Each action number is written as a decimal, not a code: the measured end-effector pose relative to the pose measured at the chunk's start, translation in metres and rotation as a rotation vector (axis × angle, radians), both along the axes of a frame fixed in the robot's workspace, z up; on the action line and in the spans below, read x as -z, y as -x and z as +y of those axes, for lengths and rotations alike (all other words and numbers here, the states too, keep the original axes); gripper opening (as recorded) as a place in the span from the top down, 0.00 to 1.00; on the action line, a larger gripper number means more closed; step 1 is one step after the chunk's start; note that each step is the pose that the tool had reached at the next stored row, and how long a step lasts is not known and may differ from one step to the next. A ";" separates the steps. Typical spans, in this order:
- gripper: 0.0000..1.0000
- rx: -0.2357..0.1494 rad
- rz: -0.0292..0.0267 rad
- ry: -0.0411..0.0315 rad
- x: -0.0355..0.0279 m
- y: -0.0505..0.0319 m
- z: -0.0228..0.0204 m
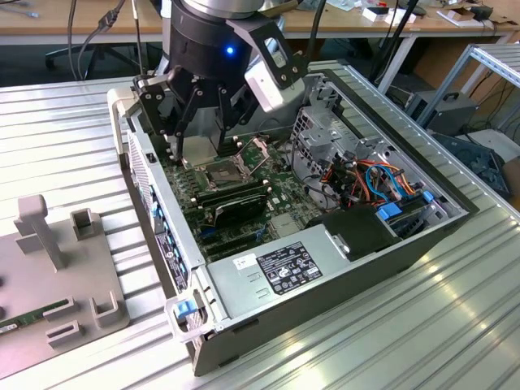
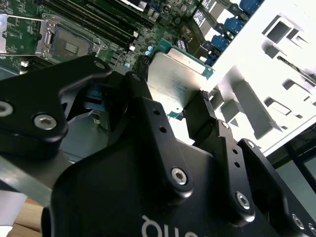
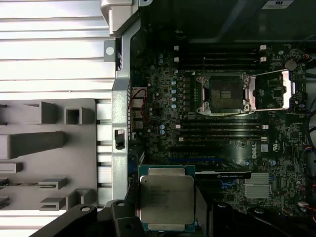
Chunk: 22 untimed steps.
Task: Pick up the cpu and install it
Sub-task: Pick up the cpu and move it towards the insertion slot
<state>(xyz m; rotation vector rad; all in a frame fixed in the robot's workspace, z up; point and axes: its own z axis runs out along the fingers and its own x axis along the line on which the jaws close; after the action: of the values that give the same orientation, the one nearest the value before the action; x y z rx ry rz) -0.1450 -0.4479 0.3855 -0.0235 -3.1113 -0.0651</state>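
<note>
- Now: gripper [image 2: 171, 98] is about half open, holding the cpu [image 3: 166, 197], one finger on each of two opposite edges. It sits above the open computer case [image 1: 366, 268], upper middle of the exterior view.
- The cpu is slightly rectangular, with a long axis. Its silver face is toward the camera in the first wrist view, edges parallel to the socket [image 3: 224, 94].
- No cpu edge is hidden by the gripper body there.
- The socket frame [image 3: 269, 91] is hinged open.
- The case stands on a ribbed metal table [image 1: 65, 122], with wooden desks [image 1: 65, 24] behind.
</note>
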 end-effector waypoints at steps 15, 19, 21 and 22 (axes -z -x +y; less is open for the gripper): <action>0.46 0.000 0.0001 0.0001 0.0000 -0.0078 0.0000; 0.46 0.000 0.0000 0.0000 0.0000 -0.0096 0.0000; 0.46 0.000 0.0000 0.0000 0.0000 -0.0103 0.0000; 0.46 0.000 0.0001 0.0000 0.0000 -0.0108 0.0000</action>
<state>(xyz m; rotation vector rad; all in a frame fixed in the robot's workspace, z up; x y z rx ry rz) -0.1342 -0.4479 0.3855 -0.0234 -3.1112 -0.0650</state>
